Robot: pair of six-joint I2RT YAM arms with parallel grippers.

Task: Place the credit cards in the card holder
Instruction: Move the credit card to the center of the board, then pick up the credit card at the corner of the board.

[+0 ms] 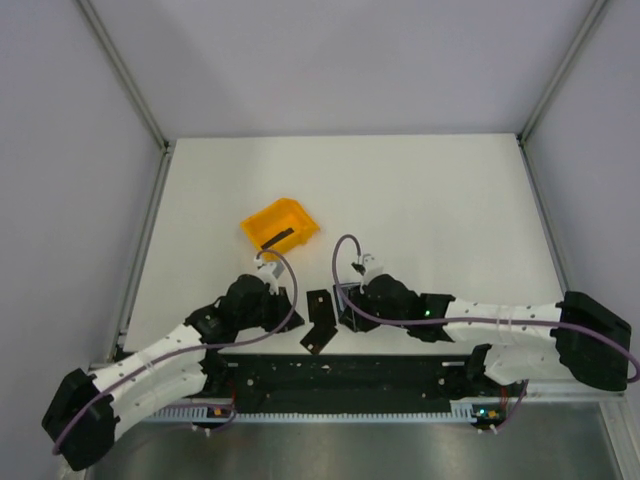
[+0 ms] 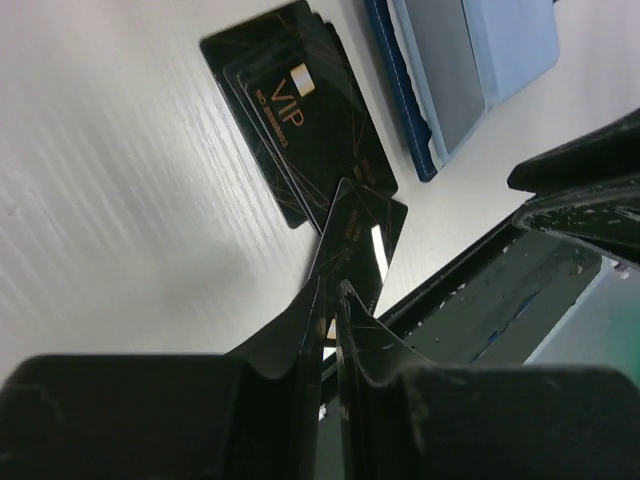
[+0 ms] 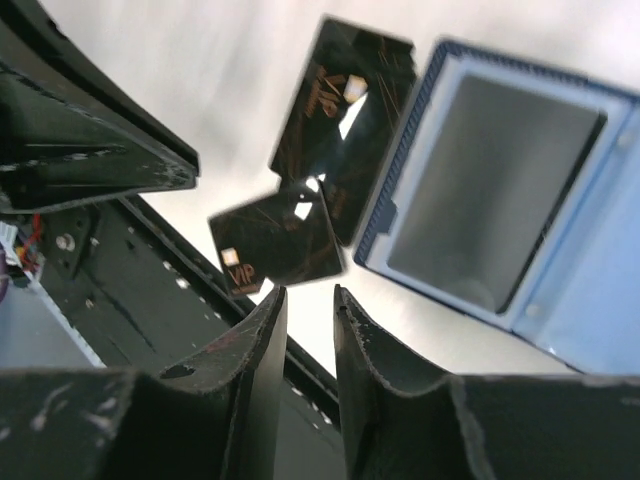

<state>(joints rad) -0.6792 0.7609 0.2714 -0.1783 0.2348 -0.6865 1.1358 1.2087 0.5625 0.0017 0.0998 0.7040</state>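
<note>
Looking along our left pincer (image 2: 328,298), we see jaws nearly together, 1 tilted card (image 2: 358,235) at their tips; gripped or not, we cannot tell. Other credit cards (image 2: 285,110) lie beyond. Our right pincer (image 3: 310,295) stands slightly parted, empty, the card holder (image 3: 480,190) ahead to its right.

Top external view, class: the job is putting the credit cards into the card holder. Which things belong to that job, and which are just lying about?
Belong to the job:
- credit cards
- card holder, lying open

Just lying about:
- orange bin
</note>
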